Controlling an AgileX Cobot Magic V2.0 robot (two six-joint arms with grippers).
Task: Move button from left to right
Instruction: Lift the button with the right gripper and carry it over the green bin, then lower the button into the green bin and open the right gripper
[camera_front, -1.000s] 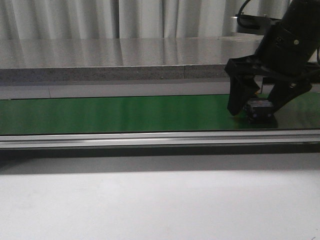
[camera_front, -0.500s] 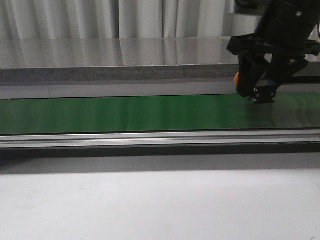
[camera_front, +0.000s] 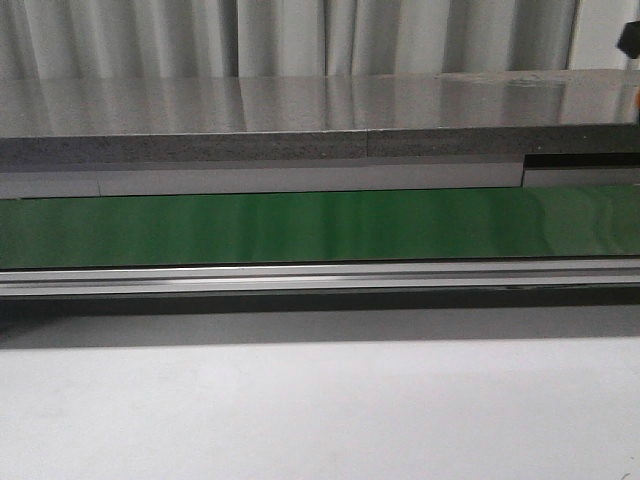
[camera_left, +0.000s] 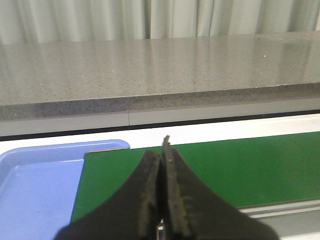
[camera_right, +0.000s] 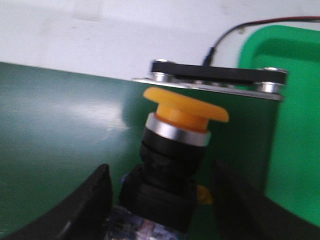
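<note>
The right gripper (camera_right: 157, 210) clamps the button (camera_right: 172, 165) by its base only; tilted, it could slip before reaching the green tray (camera_right: 295, 125) beside it.

Pale pleated curtains (camera_front: 300, 35) hang across the back of the room, falling in vertical folds; below them runs a long grey speckled counter (camera_front: 250, 110), its polished top reflecting the curtain folds and a soft, even light; its front edge is a darker granite-like band, with a lighter grey strip beneath it; in front lies a green belt (camera_front: 280, 228) stretching across the whole width, glossy with a faint sheen; a silver metal rail (camera_front: 300, 278) borders its near side; closest of all is a plain white table surface (camera_front: 320, 410), matte and evenly lit; a dark shadowed gap separates rail and table.
</note>
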